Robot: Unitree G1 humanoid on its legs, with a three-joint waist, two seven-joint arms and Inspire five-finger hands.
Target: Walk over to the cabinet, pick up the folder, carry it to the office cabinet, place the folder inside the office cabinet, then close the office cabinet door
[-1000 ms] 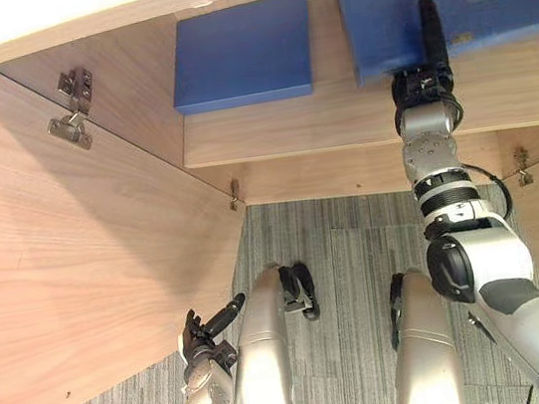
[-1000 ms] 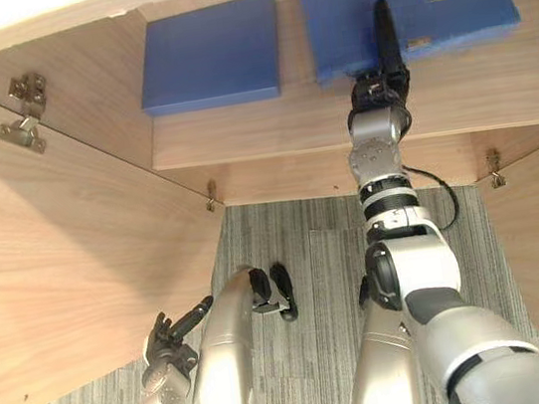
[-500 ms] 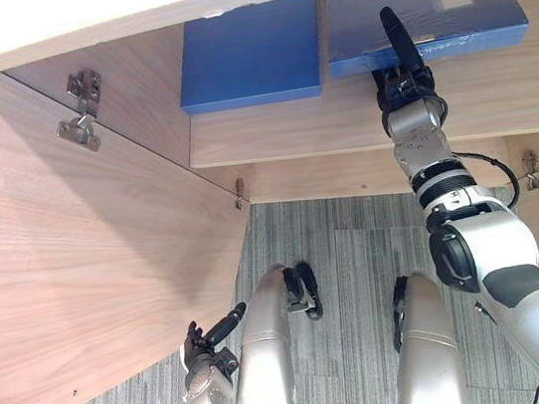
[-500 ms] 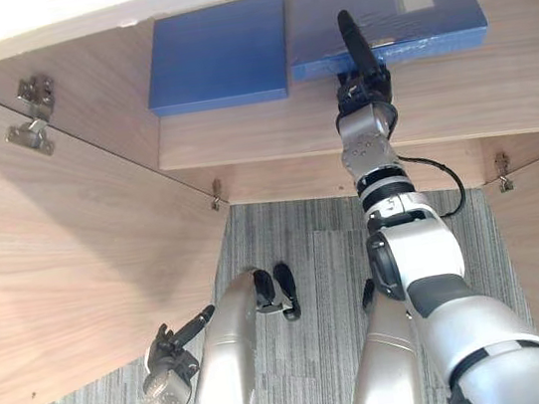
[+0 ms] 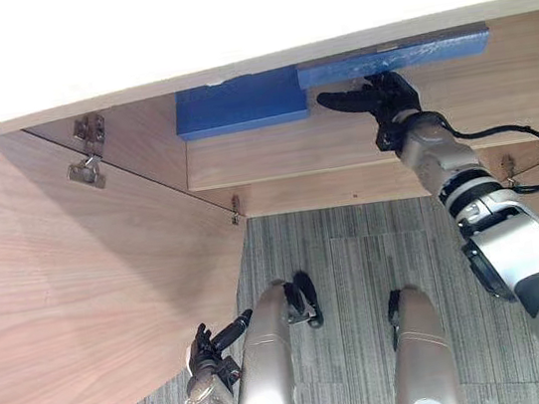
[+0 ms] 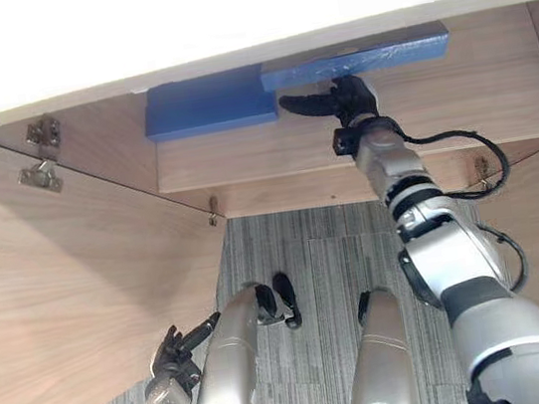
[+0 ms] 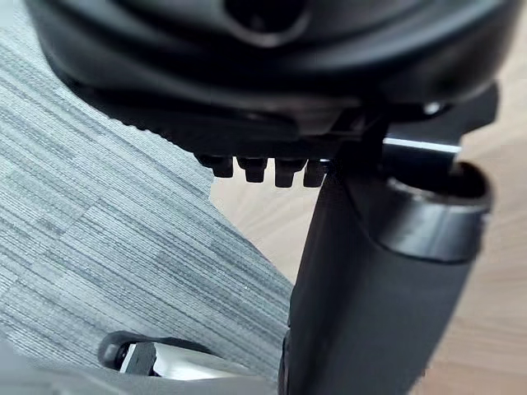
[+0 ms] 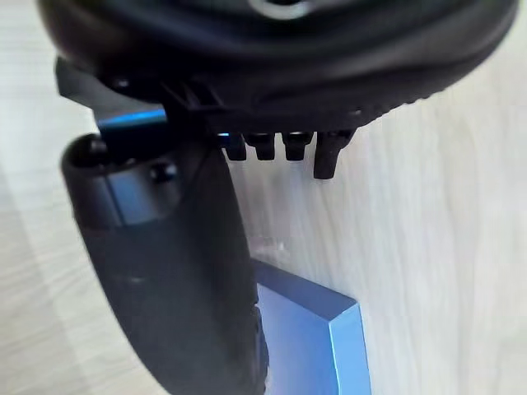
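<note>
nothing here can be read, no words, numbers or signs that i can make out. the blue folder [image 5: 399, 53] on the cabinet shelf [image 5: 282, 150] shows me a plain edge, and the other blue folder [image 5: 236, 106] just beside it is plain blue too.

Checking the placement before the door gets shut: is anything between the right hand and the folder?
Nothing visible. The open right hand is at the front edge of the folder on the shelf, with nothing between them. A second folder lies to its left, out of the way.
</note>
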